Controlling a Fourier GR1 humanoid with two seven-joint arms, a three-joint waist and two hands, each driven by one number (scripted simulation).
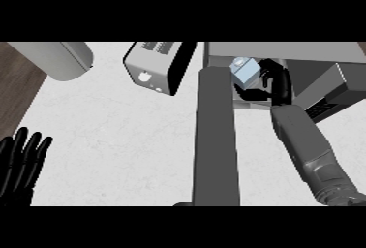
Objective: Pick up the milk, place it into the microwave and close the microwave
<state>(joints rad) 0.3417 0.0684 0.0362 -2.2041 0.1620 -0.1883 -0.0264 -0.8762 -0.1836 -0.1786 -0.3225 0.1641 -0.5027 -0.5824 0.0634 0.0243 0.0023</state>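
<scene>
The milk (244,70) is a small light-blue and white carton, tilted over just inside the microwave's (286,50) open mouth at the top right. My right hand (270,83) reaches into that opening on the carton's right side, fingers curled against it and the thumb below it. The microwave's door (217,140) stands open and shows as a long grey slab running toward the view's lower edge, left of my right forearm (314,155). At the lower left edge my left hand (22,162) rests open with its fingers up.
A grey toaster (152,68) stands on the white counter (114,135) just left of the open door. A pale grey cylinder (58,59) lies at the top left near the counter's dark wooden edge (16,87). The microwave's control panel (325,107) shows at the right.
</scene>
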